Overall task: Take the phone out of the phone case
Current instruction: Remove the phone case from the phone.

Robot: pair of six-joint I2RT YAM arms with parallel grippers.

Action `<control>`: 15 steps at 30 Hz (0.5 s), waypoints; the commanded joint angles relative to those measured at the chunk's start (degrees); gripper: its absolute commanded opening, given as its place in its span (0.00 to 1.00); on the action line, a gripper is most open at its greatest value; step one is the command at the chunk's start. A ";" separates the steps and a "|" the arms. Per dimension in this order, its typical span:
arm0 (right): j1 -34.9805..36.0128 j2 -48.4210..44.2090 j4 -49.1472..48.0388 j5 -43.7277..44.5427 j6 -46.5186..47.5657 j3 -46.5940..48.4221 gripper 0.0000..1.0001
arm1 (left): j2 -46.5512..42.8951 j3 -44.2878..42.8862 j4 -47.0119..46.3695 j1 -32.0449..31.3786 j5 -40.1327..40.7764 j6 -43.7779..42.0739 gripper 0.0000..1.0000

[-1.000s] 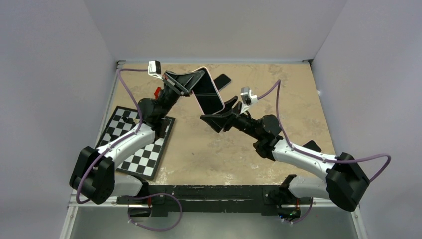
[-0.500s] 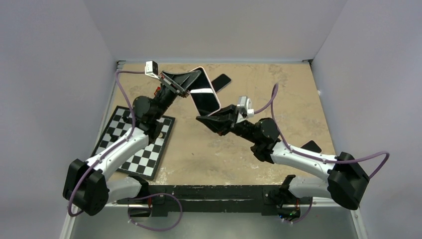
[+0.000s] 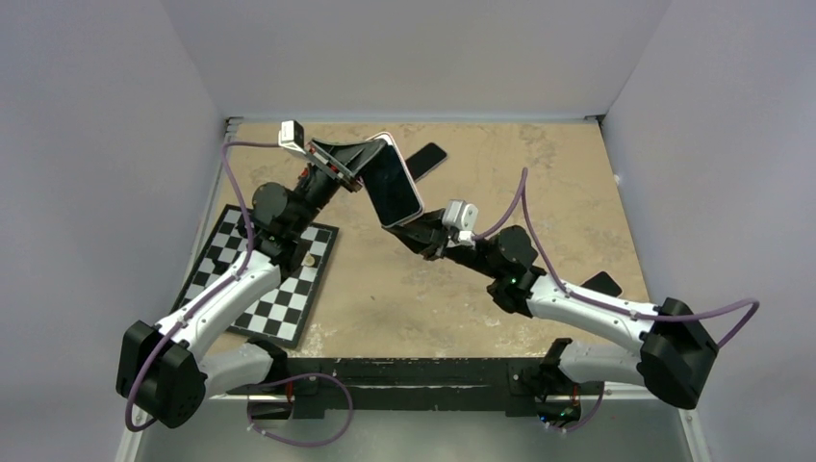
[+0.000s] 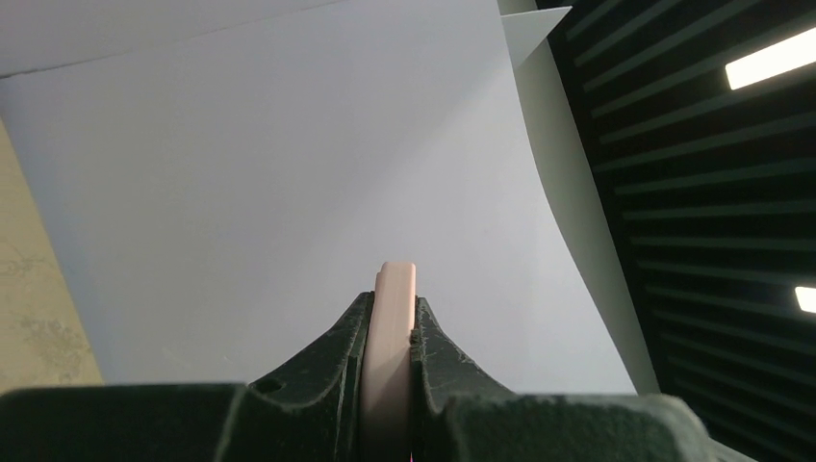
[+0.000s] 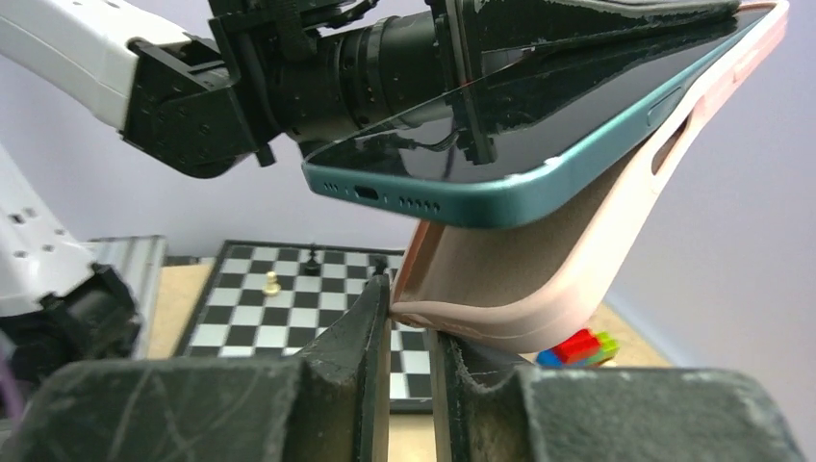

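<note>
The phone [image 3: 393, 188], dark screen up with a teal frame [image 5: 433, 197], is held in the air over the back of the table. My left gripper [image 3: 364, 159] is shut across its upper end, clamping phone and pink phone case [image 4: 396, 274] together. In the right wrist view the case [image 5: 539, 279] is bent down and away from the phone's bottom edge. My right gripper [image 5: 409, 300] is shut on that peeled lower corner of the case, with only a narrow slit between its fingers. From above, the right gripper [image 3: 416, 229] sits just below the phone.
A second dark phone [image 3: 428, 157] lies on the table behind the held one. A chessboard [image 3: 269, 279] with a few pieces lies at the left. Coloured bricks [image 5: 577, 346] sit near it. A small dark object [image 3: 604, 282] lies at the right. Walls enclose three sides.
My right gripper stayed at the phone's lower end and closed on the case corner. The left arm tilted the phone slightly; its grip is unchanged.
</note>
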State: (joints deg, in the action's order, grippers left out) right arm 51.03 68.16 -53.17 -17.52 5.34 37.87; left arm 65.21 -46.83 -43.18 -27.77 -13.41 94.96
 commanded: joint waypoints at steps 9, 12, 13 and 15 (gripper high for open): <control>-2.98 -14.68 27.85 4.69 -17.41 -2.78 0.83 | -1.89 -0.10 -3.99 0.62 -7.56 -11.14 0.00; -4.67 -16.96 37.67 3.46 -23.33 0.11 0.86 | -0.92 -0.09 -4.49 1.29 -8.45 -13.74 0.00; -6.08 -16.99 40.68 0.46 -25.15 1.38 0.85 | -0.62 -0.16 -4.35 1.39 -8.74 -14.53 0.00; -9.41 -16.44 41.37 -9.07 -29.30 3.03 0.79 | -0.08 -0.10 -4.09 1.55 -9.30 -16.09 0.00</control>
State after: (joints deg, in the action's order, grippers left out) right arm 46.17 51.62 -21.50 -16.80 -13.50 36.27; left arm 65.01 -46.26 -42.37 -26.89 -21.21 83.20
